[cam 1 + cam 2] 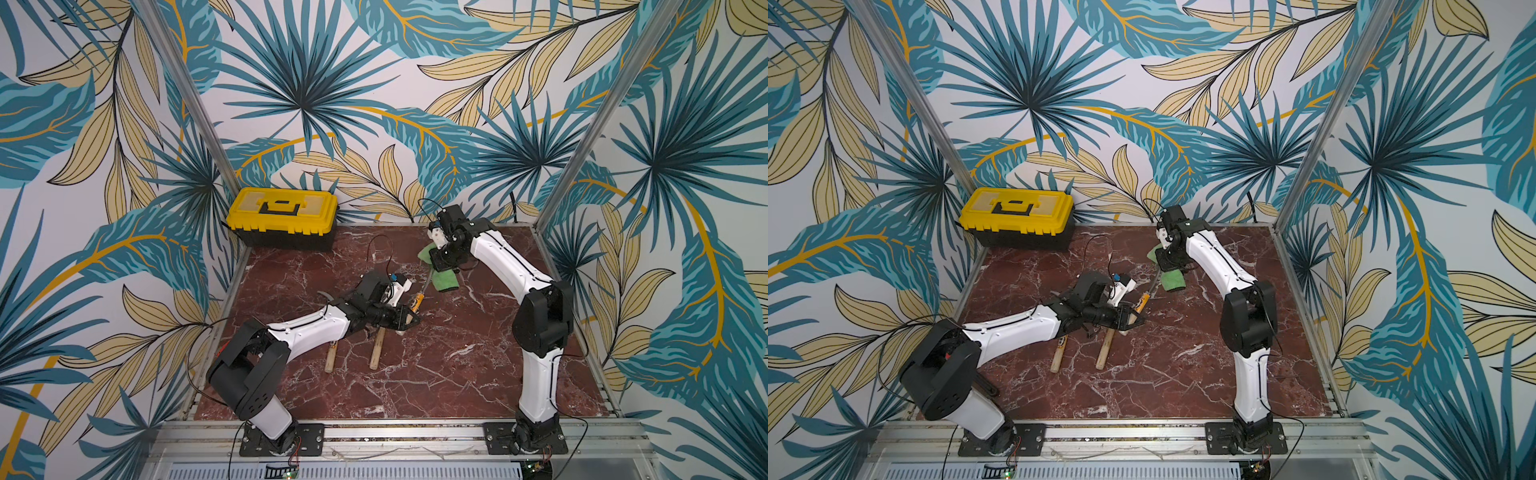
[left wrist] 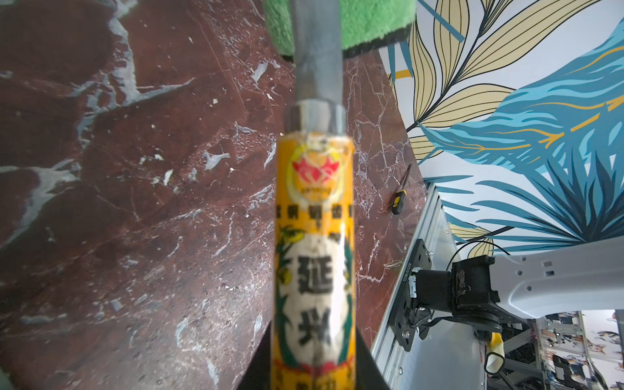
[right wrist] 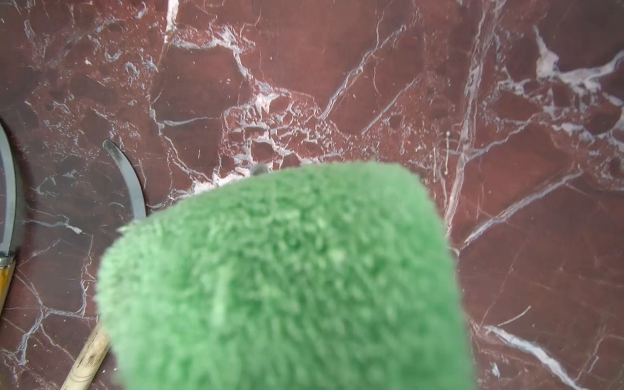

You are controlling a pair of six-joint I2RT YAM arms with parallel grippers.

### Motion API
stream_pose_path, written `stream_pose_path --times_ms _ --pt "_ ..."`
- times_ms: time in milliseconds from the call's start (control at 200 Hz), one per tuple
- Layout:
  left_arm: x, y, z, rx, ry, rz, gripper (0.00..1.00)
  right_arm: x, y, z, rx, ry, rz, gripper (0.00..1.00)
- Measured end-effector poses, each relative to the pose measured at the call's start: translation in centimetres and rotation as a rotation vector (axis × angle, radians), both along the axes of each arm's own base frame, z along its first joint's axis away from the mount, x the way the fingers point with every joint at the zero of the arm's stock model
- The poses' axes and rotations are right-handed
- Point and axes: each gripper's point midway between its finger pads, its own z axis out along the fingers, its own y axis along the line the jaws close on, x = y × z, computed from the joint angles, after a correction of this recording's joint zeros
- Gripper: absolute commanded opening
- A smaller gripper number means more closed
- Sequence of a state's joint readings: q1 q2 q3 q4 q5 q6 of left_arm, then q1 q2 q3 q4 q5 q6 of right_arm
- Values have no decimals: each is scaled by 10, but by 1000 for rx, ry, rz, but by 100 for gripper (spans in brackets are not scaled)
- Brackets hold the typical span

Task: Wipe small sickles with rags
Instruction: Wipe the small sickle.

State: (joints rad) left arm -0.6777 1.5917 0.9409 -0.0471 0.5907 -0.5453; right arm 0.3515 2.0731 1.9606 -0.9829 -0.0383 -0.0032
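My left gripper point(image 1: 409, 319) is shut on a small sickle point(image 1: 418, 301), gripping its orange-labelled handle point(image 2: 314, 236) between dark fingers point(image 2: 368, 366). The sickle's grey blade shank point(image 2: 315, 50) runs up into the green fuzzy rag point(image 1: 446, 280). My right gripper point(image 1: 443, 258) is shut on that rag over the blade; in the right wrist view the rag point(image 3: 280, 277) hides the jaws. Two more small sickles lie on the table by the left arm, their pale handles point(image 1: 331, 354) point(image 1: 377, 350) showing in both top views and their curved blades point(image 3: 130, 182) point(image 3: 8, 189) in the right wrist view.
A yellow and black toolbox point(image 1: 282, 216) stands at the table's back left corner. A small yellow-handled screwdriver point(image 2: 400, 199) lies near the table's right edge. Aluminium posts and leaf-patterned walls enclose the red marble table point(image 1: 415, 386).
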Motion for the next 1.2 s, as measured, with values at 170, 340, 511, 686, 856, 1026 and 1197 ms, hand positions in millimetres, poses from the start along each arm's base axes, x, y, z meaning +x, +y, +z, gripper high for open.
stream_pose_path --times_ms 170,340,511,686,856,1026,1197 --pt "-11 1 5 3 -42 -43 0 16 -2 -1 6 -18 -10 4" --pt "-22 0 16 -18 -89 -87 0 23 -12 -1 27 -20 -32 4" --pt "-25 2 15 -17 -98 -93 0 19 -24 -11 53 -6 -54 4" --pt "-24 2 14 -11 -105 -85 0 0 -25 -20 86 33 -55 4" --pt "-19 3 16 -10 -122 -70 0 -6 -22 -11 121 18 -48 4" --pt "-14 5 16 -6 -131 -53 0 -10 -16 -9 157 26 -36 4" --pt "-10 8 15 -4 -134 -42 0 -15 -7 -8 210 39 -11 4"
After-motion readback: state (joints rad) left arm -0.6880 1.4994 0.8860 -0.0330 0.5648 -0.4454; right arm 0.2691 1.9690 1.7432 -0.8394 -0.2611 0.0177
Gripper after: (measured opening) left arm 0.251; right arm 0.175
